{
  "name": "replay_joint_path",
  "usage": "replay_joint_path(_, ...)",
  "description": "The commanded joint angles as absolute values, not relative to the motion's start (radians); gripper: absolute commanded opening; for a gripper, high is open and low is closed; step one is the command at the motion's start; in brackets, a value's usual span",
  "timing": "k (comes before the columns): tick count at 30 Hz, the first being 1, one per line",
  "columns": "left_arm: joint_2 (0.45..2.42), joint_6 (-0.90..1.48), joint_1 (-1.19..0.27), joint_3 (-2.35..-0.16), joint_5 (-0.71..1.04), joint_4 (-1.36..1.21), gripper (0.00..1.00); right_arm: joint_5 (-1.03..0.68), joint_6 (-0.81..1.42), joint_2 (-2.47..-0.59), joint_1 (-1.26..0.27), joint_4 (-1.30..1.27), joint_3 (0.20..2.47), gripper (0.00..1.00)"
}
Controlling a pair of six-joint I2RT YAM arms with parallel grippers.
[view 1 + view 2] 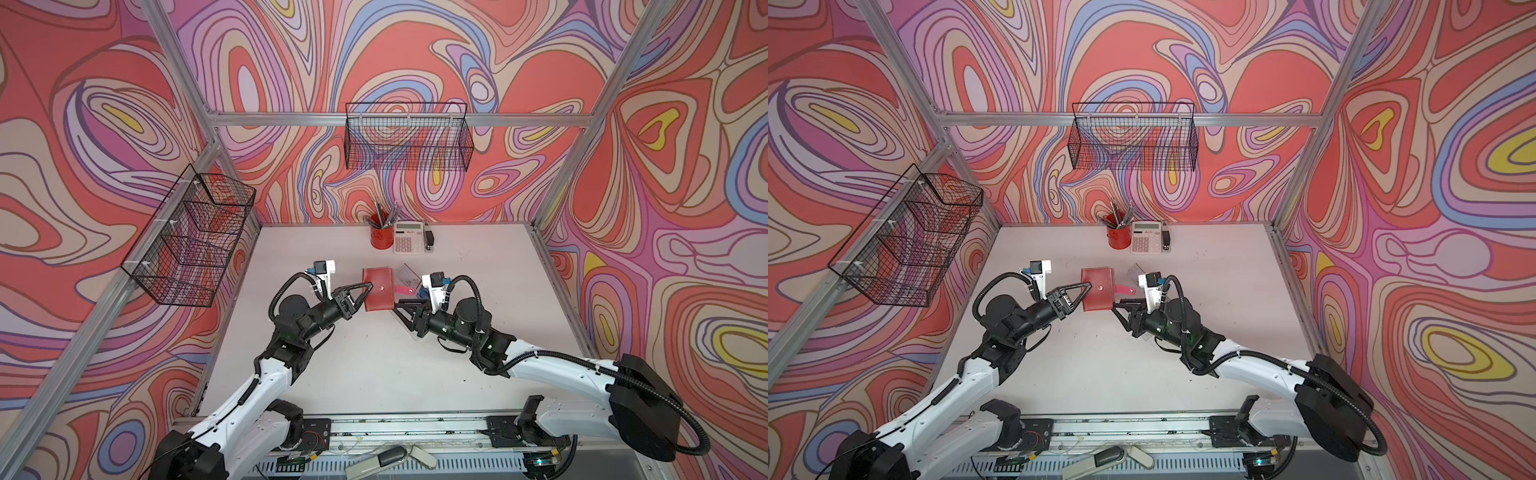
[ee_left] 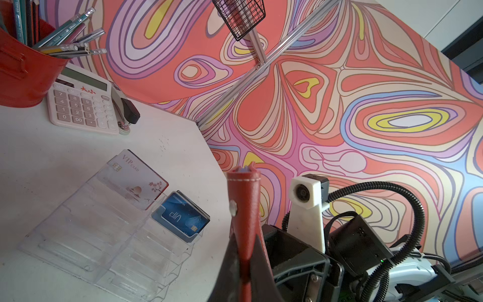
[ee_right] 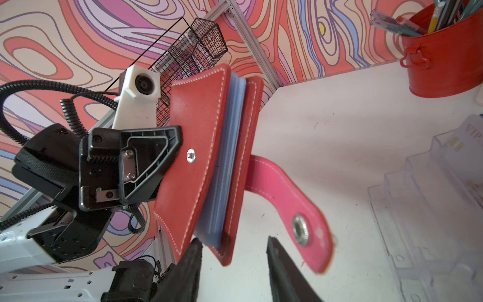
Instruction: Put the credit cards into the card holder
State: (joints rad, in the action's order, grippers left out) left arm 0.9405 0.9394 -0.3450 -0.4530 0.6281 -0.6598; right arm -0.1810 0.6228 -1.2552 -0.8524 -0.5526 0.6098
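Observation:
My left gripper is shut on the spine of a red wallet and holds it above the table. The wallet gapes a little, showing bluish sleeves, and its pink snap strap hangs loose. Open at the wallet's lower corner is my right gripper, with one finger against the front cover. Behind the wallet lies a clear tiered card holder. Standing in the holder are a blue credit card and a white VIP card.
A red bucket of pens, a calculator and a stapler stand at the table's back edge. Wire baskets hang on the back wall and the left wall.

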Motion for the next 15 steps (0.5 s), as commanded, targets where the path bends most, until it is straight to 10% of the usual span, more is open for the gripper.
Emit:
replay_joint_path(1, 0.945, 0.942, -0.338, -0.469, 0.644, -0.716, 0.00, -0.215, 0.623, -1.260, -0.852, -0.556, 0.640, 0.44)
replay_joint_path(15, 0.970, 0.944, -0.338, -0.468, 0.685, -0.775, 0.00, -0.266, 0.627, -1.253, -0.852, -0.577, 0.644, 0.53)
